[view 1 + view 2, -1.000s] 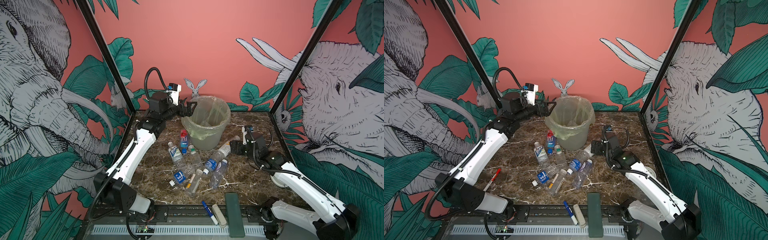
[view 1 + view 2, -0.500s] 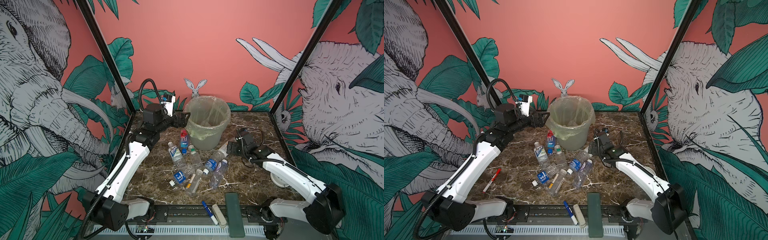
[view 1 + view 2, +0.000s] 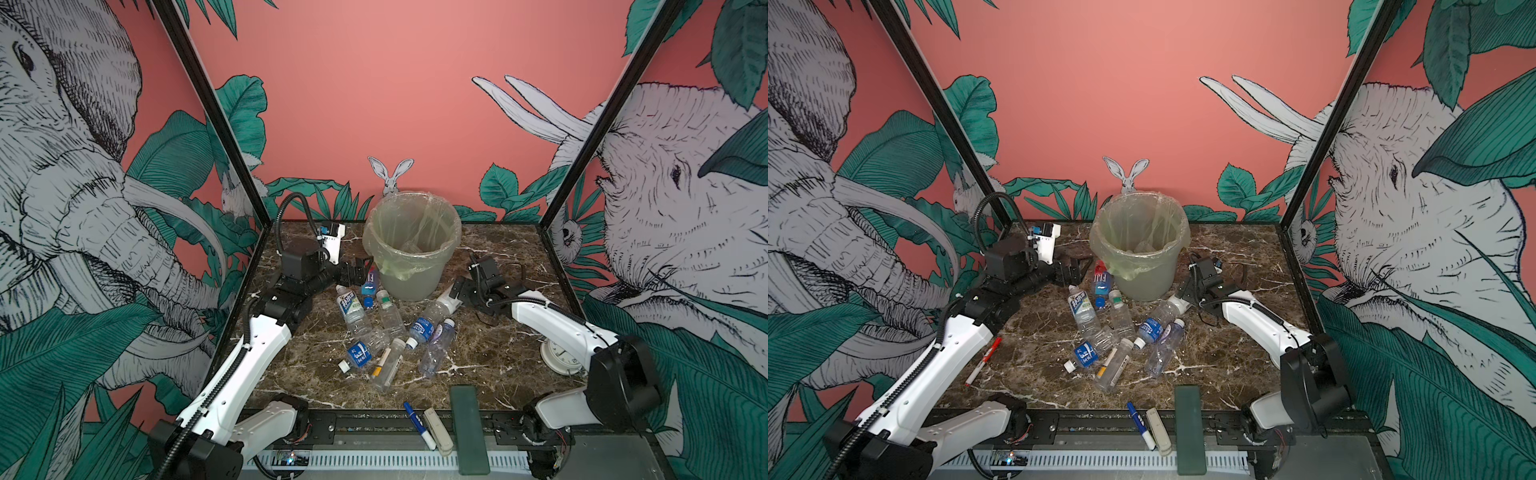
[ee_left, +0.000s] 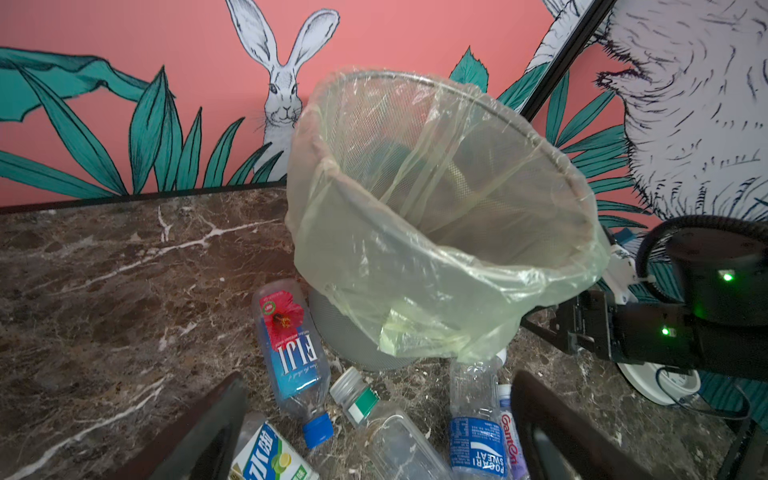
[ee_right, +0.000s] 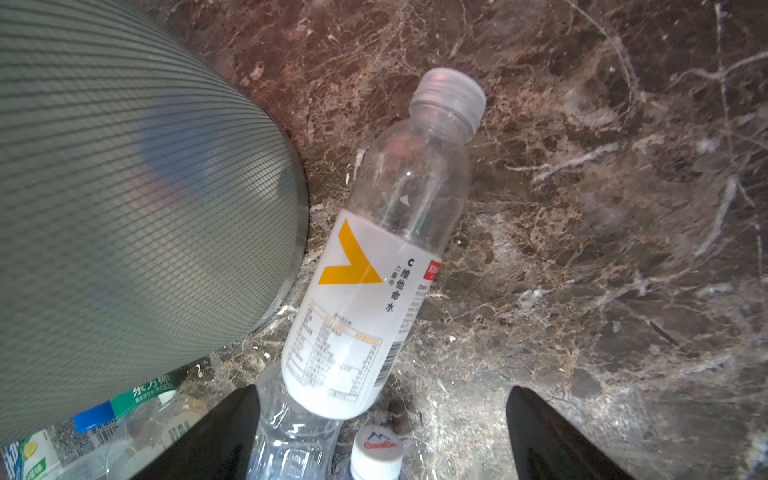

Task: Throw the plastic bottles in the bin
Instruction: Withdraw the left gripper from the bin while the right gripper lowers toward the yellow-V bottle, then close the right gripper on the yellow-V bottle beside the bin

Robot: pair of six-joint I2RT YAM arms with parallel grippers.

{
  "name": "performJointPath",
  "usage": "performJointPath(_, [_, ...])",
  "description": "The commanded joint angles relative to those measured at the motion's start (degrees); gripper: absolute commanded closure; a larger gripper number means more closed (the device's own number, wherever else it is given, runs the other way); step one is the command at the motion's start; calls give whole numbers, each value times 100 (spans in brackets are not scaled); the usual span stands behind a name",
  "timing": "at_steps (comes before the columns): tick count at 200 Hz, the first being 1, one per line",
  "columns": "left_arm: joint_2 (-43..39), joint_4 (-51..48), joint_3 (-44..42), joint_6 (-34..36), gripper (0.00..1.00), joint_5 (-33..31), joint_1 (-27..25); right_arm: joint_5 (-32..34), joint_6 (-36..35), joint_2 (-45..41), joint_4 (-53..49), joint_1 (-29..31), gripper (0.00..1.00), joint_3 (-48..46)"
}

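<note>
Bottle [image 5: 365,291], white-label | lying flat, base atop clear bottle [image 5: 291,440] | beside bin [image 5: 124,187]

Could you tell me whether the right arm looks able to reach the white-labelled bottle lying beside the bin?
Probably yes: the right hand is open, facing the bottle, and nothing lies on top of it. The bin wall stands close on one side and might crowd the grasp.

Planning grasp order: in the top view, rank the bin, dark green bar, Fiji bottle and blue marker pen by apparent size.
1. bin
2. dark green bar, helped by lying near the camera
3. Fiji bottle and blue marker pen: look alike, not ranked
</note>
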Motion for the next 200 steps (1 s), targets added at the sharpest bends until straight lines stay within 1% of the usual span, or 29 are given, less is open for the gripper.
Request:
performJointPath(1, [-223,-4,-399,-123,1,9,30,-281,338,169,383,1,5,-17])
performJointPath(46, [-557,-93,-1060,-146,0,57,29,-550,415,756,490,-148,5,284])
performJointPath(69, [-727,-229,-1222,-107,0,-6,22,-576,477,851,507,-220,5,354])
performJointPath(73, [-751,-236,-1249,-115,1,-8,23,-576,487,1007,519,-241,5,348])
performJointPath(88, [-823,-253,-1332,-153,0,0,21,-615,496,1088,566,-316,5,363])
performJointPath(132, [-787,-225,-1502,-304,1,220,21,-638,444,1325,570,-443,6,489])
performJointPath(160, [-831,-205,-1612,-366,1,216,12,-607,428,1393,585,-503,8,472])
performJointPath(200, [-840,-218,-1686,-415,1,229,-11,-568,304,1378,580,-636,15,336])
